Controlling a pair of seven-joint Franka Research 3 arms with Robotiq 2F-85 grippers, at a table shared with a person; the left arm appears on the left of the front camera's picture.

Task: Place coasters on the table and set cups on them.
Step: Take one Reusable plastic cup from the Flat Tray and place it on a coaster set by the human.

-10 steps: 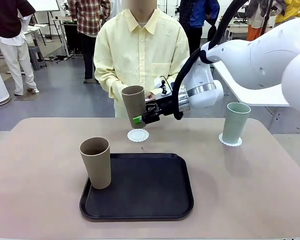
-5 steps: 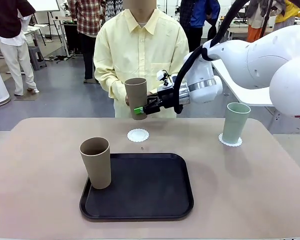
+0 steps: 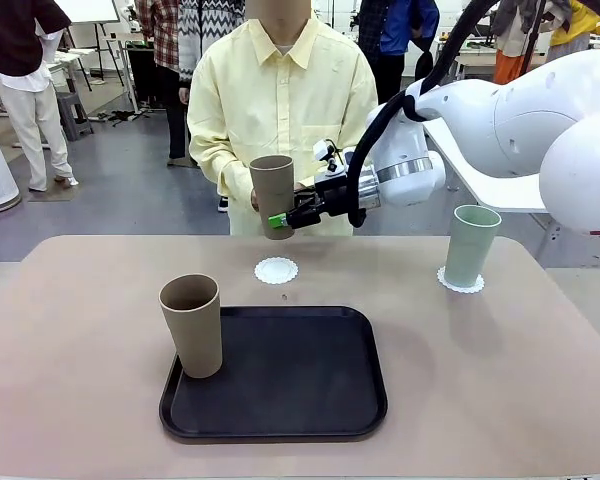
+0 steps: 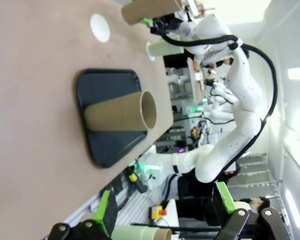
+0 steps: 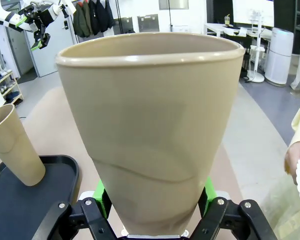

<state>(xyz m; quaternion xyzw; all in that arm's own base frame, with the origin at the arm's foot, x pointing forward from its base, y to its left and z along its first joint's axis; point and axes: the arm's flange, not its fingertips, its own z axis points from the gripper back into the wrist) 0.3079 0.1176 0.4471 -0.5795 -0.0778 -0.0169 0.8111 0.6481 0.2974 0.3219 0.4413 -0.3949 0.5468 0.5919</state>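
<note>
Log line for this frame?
right gripper shut on tan cup, airborne | middle coaster bare | mint cup on right coaster | second tan cup on black tray | left gripper open

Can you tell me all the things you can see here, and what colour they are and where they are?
tan cups: two; one stands on the tray, one is held up in the air in front of the person
green cup: one, mint, on a coaster at the right
coasters: at least three, white and lacy; one bare beyond the tray, one under the green cup, one in the person's hand
tray: one, black, mid-table
table: one, beige
person: one, yellow shirt, far side
right gripper: closed on the raised tan cup
left gripper: open, holding nothing
</note>
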